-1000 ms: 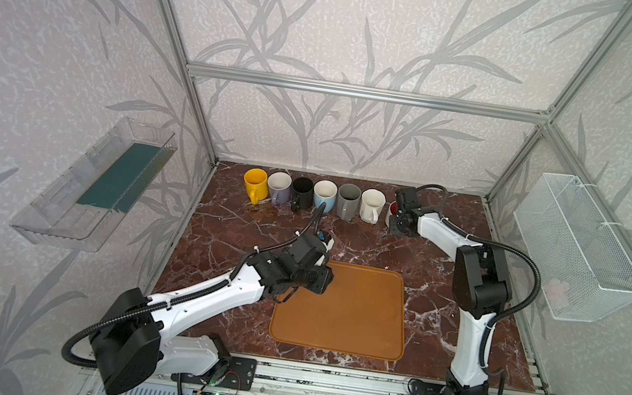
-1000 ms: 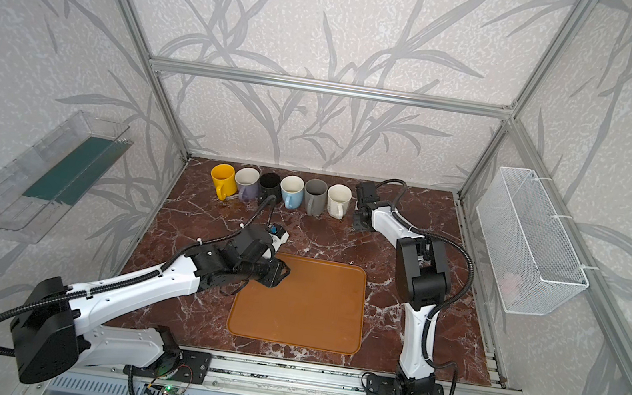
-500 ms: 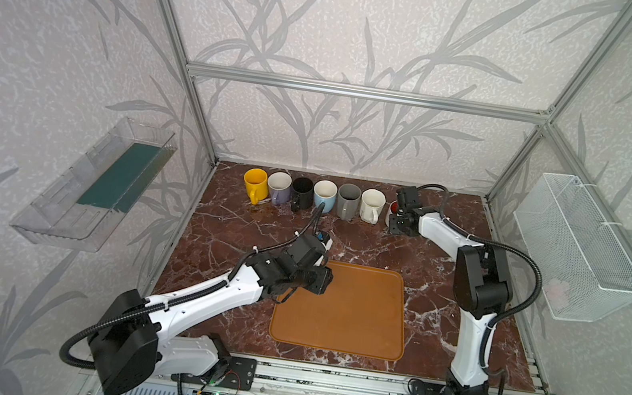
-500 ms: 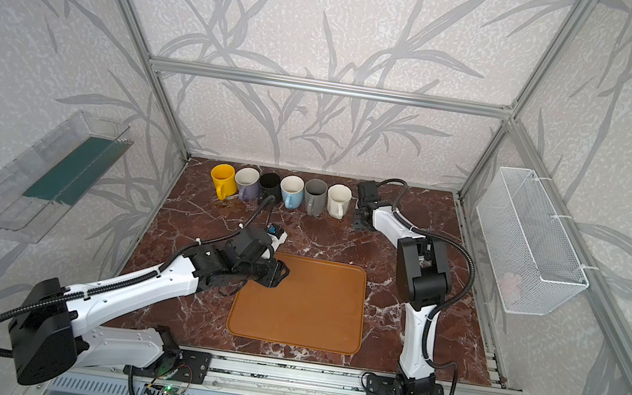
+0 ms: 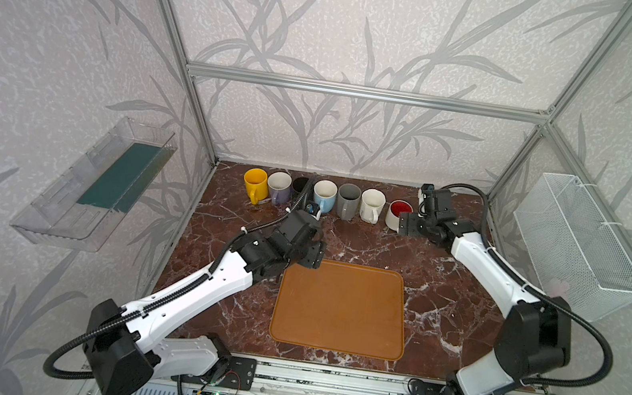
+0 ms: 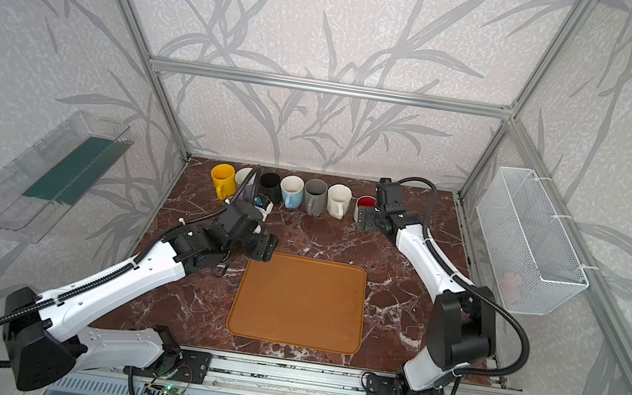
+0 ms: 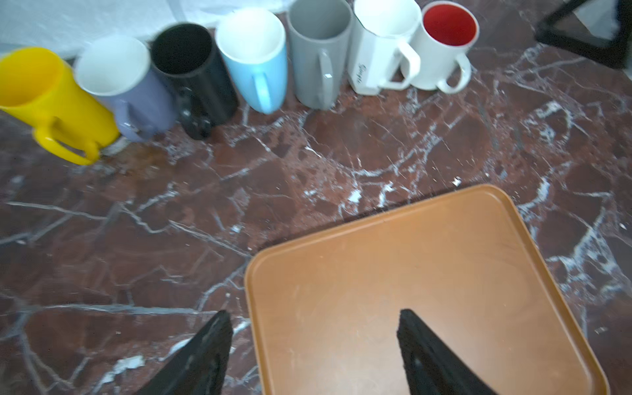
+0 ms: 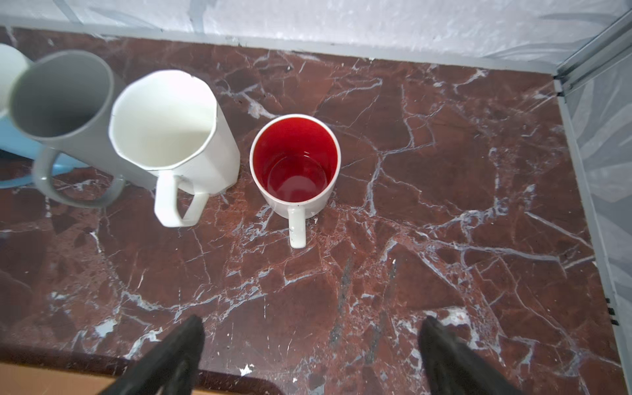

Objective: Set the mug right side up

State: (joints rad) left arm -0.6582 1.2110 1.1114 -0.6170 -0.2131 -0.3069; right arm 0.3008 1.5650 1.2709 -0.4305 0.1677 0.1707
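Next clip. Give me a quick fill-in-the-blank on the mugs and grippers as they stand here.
1. The mug row along the back wall counts ___ mugs.
2. The end mug nearest the right gripper is white outside and ___ inside.
3. That gripper and the left gripper both have their jaws ___.
4. The orange tray carries ___ mugs.

Missing words: seven; red; open; no.

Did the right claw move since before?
Yes. In a top view the right claw has backed off rightward, farther from the white mug, leaving the red-inside mug upright. It is open now.
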